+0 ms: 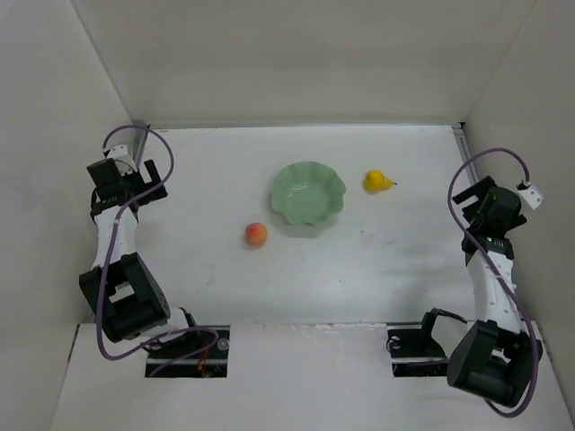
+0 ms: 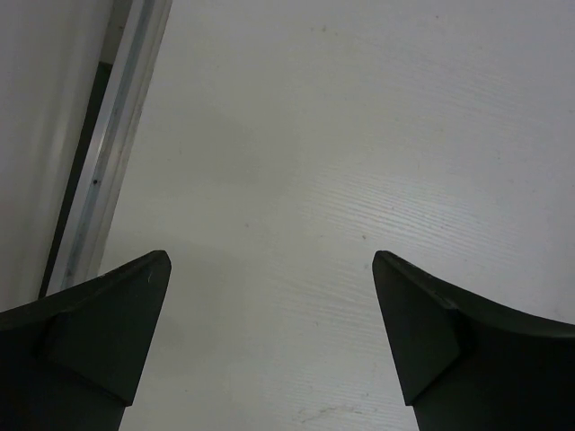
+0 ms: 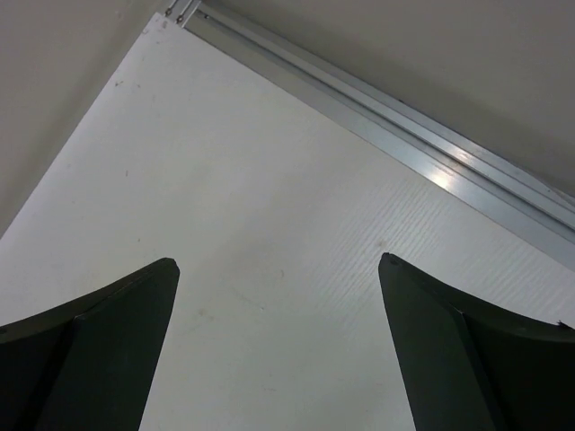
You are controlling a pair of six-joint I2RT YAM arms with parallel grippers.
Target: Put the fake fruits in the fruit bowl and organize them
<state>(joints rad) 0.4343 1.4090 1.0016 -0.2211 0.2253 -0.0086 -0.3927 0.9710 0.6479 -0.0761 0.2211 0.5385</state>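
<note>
- The left arm (image 1: pixel 117 224) stands at the left edge of the top view: white links, black joints, and a purple cable (image 1: pixel 167 171) looping over it.
- The left jaws are spread wide with nothing between them. In the left wrist view they are two dark, matte wedges at the bottom corners.
- Between those wedges the white tabletop (image 2: pixel 296 180) shows a fine ribbed grain. A brushed aluminium rail (image 2: pixel 108 153) runs along its edge at the left of the frame.
- The peach (image 1: pixel 256 234) is round, smooth and orange-red. It lies left of centre on the tabletop, below and left of the fruit bowl and apart from it, with a wide stretch of tabletop between it and the left arm.
- The fruit bowl (image 1: pixel 308 199) is pale mint-green, glossy and shallow, with a wavy scalloped rim. It sits just above centre.
- The pear (image 1: pixel 377 180) is yellow, with its dark stem pointing right. It lies on the tabletop near the bowl's upper right rim, not touching it.
- The right arm (image 1: pixel 492 260) stands at the right edge, well apart from the pear.
- The right jaws are likewise parted and hold nothing. They hang over bare ribbed tabletop near a corner, where another aluminium rail (image 3: pixel 404 117) crosses the frame diagonally below a plain wall (image 3: pixel 431 45).
</note>
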